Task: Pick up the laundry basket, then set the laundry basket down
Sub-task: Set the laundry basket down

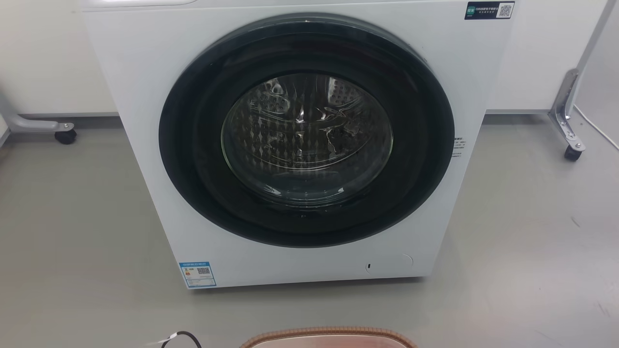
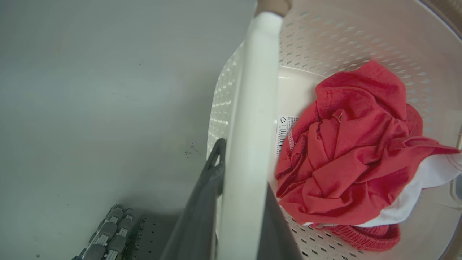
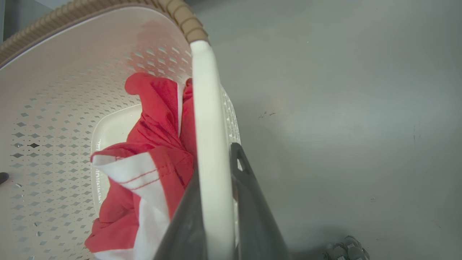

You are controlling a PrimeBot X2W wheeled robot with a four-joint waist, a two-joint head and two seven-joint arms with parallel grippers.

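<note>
Left gripper (image 2: 245, 169) is clamping one laundry basket (image 2: 361, 36) handle (image 2: 252, 90), right gripper (image 3: 214, 162) is clamping the other handle (image 3: 207, 108); red clothing (image 2: 353, 144) is lying inside.

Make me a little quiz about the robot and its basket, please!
1. True or false: the washer door is open.
2. What is the left pincer squeezing? A) the basket's white handle B) a towel C) a bottle
3. Fill in the gap: the clothes in the basket are mostly ____.
Key: 1 false; 2 A; 3 red.
</note>
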